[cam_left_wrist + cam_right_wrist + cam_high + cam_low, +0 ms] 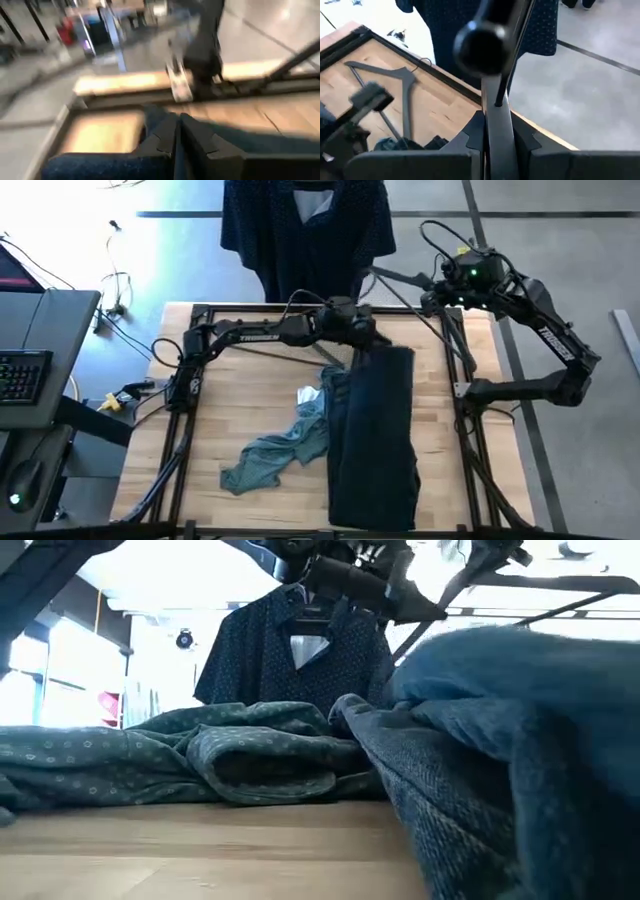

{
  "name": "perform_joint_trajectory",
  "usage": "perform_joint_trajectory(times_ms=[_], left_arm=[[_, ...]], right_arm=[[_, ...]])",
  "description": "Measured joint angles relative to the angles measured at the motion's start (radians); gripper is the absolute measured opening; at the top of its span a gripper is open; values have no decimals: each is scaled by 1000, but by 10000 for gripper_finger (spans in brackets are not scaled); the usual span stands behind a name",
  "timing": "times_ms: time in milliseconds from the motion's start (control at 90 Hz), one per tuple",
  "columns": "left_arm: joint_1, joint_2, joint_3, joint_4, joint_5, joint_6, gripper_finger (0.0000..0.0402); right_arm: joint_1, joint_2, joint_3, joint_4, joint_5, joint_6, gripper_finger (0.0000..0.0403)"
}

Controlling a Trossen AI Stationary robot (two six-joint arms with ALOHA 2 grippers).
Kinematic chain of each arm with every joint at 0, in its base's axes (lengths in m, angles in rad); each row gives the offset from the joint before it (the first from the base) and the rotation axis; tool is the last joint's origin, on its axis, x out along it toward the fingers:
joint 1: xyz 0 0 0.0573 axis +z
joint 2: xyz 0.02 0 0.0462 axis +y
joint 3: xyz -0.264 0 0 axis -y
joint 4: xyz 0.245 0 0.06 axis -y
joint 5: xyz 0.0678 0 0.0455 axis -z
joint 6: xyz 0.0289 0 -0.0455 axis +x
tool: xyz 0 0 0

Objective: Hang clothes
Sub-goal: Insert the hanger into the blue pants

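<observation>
The black trouser-like piece (375,435) lies lengthwise on the wooden tabletop (235,410), a heavy woven cloth, its far end directly under the left tool (368,332). That tool's fingers look pressed together in the left wrist view, over dark blue cloth (whether they pinch it I cannot tell). The left arm reaches level across the tabletop's far side. Touching the trousers' left edge is the teal shirt (275,450), crumpled and finely patterned. Beyond the trousers' far end, past the tabletop's edge, the navy dotted shirt (305,230) hangs spread. Right of there, the right tool (492,107) grips a grey hanger, its arm folded back outside the frame. Another grey hanger (395,92) lies flat near the trousers' far end.
</observation>
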Motion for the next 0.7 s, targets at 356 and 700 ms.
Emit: perform_joint_trajectory(times_ms=[356, 700], left_arm=[[21, 4, 53, -164, -89, -27, 1], [130, -4, -3, -781, -47, -558, 78]], right_arm=[[0, -27, 0, -7, 33, 49, 25], [0, -25, 0, -11, 29, 42, 25]])
